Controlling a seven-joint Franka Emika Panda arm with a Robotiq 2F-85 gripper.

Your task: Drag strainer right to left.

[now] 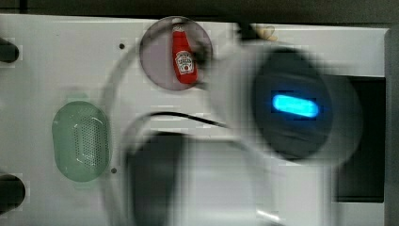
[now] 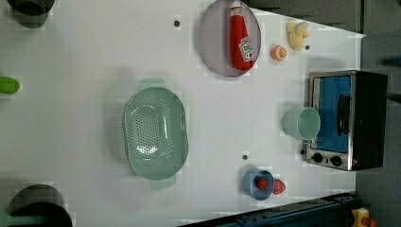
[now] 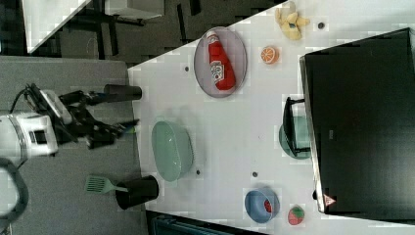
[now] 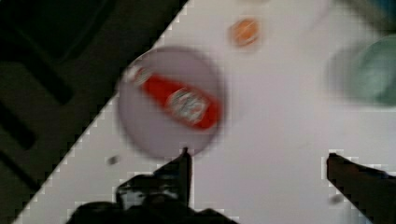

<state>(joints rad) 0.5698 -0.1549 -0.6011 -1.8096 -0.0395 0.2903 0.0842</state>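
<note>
Gripper (image 4: 257, 161) fingers stood wide apart when I looked, holding nothing; in the wrist view one finger (image 4: 180, 170) and the other framed bare white table (image 4: 280, 121), with the gray plate (image 4: 140, 135) and ketchup bottle (image 4: 180, 102) beyond them. In the right view I saw the gripper (image 3: 125, 128) up in the air off the table's edge, near the strainer (image 3: 171, 149) but not touching it. I found the strainer (image 2: 155, 133) resting flat on the table, toward the left view's left of centre, well apart from the plate (image 2: 215, 42) and bottle (image 2: 241, 38). The mint cup (image 2: 302, 123) lay against the toaster oven (image 2: 347, 118), and a blue bowl (image 2: 257, 183) sat near the table's lower edge in the left view.
</note>
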